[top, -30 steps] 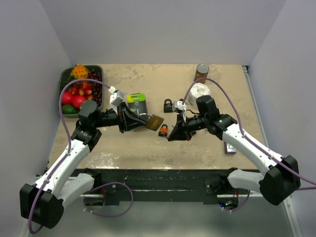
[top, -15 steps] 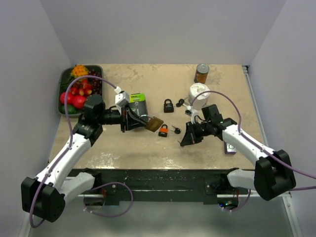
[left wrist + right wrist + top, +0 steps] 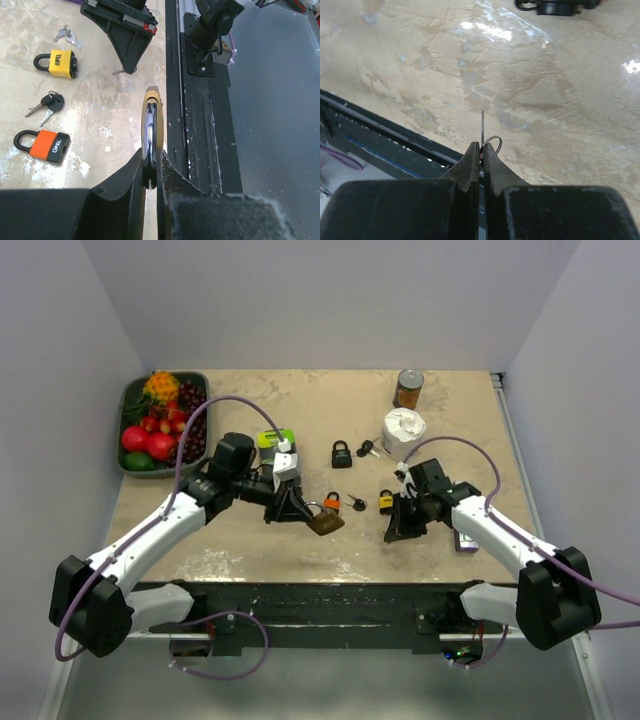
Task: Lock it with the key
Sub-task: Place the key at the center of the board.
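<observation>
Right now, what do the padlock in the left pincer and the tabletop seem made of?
Padlock: probably brass, going by its dull gold edge, with a shiny, chrome-like steel strip, likely the shackle.
Tabletop: looks like glossy beige stone-patterned laminate; it shows glare patches and mottled veins, so real stone can't be excluded.

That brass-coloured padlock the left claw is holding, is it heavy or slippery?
Probably heavy for its size: the brass-coloured metal padlock looks solid. Its shiny surface may be slippery, so the left gripper pinching only its narrow end could let it swivel. It is rigid, unlikely to bend.
</observation>
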Available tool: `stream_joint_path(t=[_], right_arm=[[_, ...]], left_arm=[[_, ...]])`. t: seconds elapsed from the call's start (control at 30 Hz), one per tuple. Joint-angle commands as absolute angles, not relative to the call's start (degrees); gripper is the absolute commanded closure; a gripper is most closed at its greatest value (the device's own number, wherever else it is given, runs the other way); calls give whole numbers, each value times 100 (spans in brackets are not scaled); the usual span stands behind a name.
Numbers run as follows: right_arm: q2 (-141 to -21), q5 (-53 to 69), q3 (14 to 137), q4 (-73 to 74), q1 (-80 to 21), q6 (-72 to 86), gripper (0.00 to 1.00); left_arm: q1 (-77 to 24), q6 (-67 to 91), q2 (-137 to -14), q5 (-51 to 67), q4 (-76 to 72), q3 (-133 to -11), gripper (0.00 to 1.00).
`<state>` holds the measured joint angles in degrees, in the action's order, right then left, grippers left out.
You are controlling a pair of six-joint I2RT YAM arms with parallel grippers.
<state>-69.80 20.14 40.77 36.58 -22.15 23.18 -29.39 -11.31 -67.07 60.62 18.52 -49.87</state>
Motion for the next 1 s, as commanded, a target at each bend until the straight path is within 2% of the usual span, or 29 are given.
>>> stream_joint_path(t=[0.0, 0.1, 0.33, 0.47, 0.5, 0.67, 0.97], right_arm=[[-7093, 1372, 4025, 3726, -2215, 2689, 100], [-7198, 1117, 4069, 3788, -2224, 2777, 92], [-7242, 668, 3903, 3964, -2215, 3041, 90], [-7312, 659, 3832, 4025, -2215, 3155, 77], [-7330, 659, 3823, 4034, -2215, 3181, 67], [-7339, 782, 3963, 4052, -2224, 3086, 42], [-6979, 536, 4728, 4298, -2215, 2786, 32]], left_arm=[[-3224, -1468, -7057, 6223, 1651, -5185, 100], [-3427, -1424, -7452, 6144, 1723, -5282, 100], [-3761, -1723, -8357, 6012, 2302, -5879, 100], [-4007, -2117, -8989, 5810, 2785, -6283, 100], [-4095, -2188, -9104, 5801, 2969, -6362, 100], [-4306, -2539, -9781, 5810, 3444, -6776, 100], [-4509, -3058, -10836, 6179, 4271, -7540, 100]])
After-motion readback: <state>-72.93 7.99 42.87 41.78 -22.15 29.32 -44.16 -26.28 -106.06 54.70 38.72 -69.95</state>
